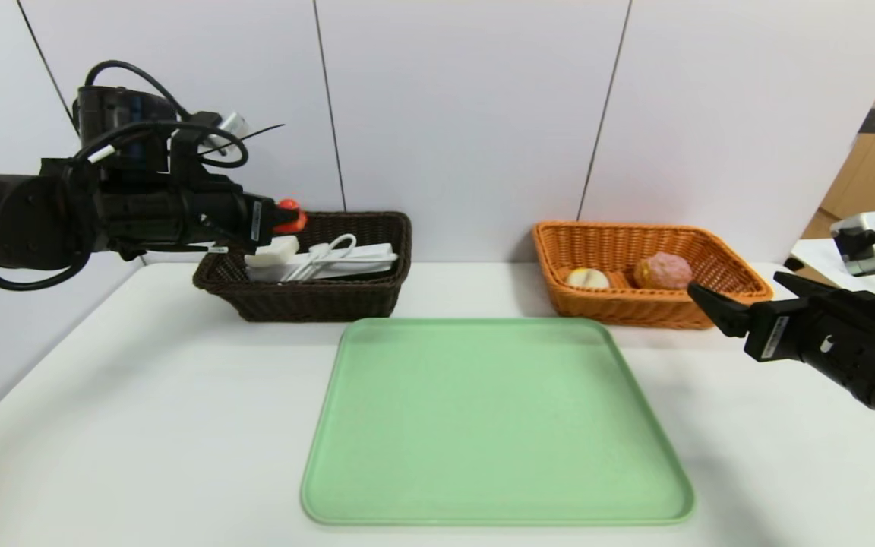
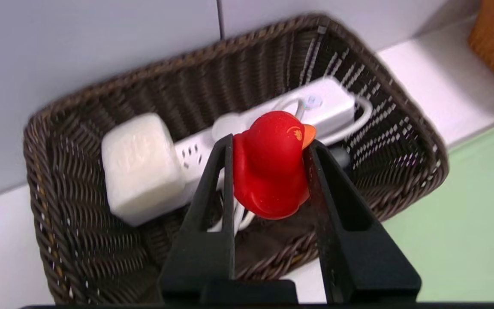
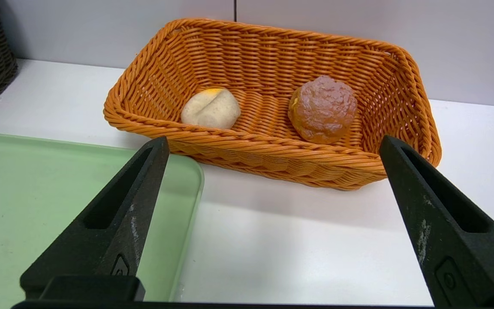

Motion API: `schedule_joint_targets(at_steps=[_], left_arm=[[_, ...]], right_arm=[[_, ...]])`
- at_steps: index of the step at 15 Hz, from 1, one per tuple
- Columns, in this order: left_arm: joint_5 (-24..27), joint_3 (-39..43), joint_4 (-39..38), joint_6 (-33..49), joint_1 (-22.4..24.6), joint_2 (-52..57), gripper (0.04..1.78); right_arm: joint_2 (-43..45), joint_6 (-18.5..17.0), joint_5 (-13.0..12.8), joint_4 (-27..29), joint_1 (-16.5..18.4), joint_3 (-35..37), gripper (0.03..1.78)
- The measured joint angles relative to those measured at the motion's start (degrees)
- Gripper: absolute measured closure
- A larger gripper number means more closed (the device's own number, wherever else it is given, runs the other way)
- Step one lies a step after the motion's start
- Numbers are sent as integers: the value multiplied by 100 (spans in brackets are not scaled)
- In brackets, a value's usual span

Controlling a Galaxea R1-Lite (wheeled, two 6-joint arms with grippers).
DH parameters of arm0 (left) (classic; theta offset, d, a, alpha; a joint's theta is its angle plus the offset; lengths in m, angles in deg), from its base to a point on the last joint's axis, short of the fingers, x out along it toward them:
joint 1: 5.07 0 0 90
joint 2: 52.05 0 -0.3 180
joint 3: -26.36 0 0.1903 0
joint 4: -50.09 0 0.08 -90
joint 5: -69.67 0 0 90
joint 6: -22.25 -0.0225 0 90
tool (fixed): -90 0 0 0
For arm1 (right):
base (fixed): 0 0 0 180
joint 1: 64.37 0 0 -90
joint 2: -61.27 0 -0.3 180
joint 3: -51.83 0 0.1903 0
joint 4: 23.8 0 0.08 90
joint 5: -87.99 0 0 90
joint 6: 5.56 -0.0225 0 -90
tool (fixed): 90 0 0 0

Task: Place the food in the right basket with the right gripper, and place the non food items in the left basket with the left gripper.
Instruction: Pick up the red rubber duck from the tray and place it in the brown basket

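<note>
Two baskets stand behind the green tray (image 1: 494,425). The left gripper (image 2: 268,171) hangs over the dark brown left basket (image 2: 75,240), its fingers clamped on the red duck (image 2: 270,165), above the soap bar (image 2: 140,165) and power strip (image 2: 328,105). The right gripper (image 3: 272,150) waits near the orange right basket (image 3: 272,156) with fingers spread wide, nothing between them; both buns (image 3: 323,109) lie inside.
</note>
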Motion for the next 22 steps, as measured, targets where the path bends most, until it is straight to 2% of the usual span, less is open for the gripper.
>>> schedule_joint_targets(at_steps=[2, 3, 6, 12, 13, 15, 17, 22], left_arm=[[-251, -395, 725, -34, -2, -234, 128], [-413, -513, 835, -34, 0, -374, 128], [-761, -649, 846, -9, 5, -785, 130], [-797, -673, 741, -15, 6, -1107, 131], [-796, -673, 741, -12, 6, -1115, 124], [-794, -670, 714, 21, 6, -1126, 97], [-796, -670, 480, 33, 5, -1129, 78], [-794, -745, 340, 32, 11, -947, 46]], right_arm=[[24, 15, 9, 0, 0, 2, 12], [33, 17, 6, 0, 0, -4, 12], [52, 24, 2, -11, 0, -15, 12], [122, 4, 5, -11, -1, -15, 12], [124, 6, 6, -11, -1, -22, 12], [124, 9, 6, -9, -6, -23, 12], [127, 11, 6, -6, 0, -26, 12], [127, 17, 9, -9, -6, -22, 12]])
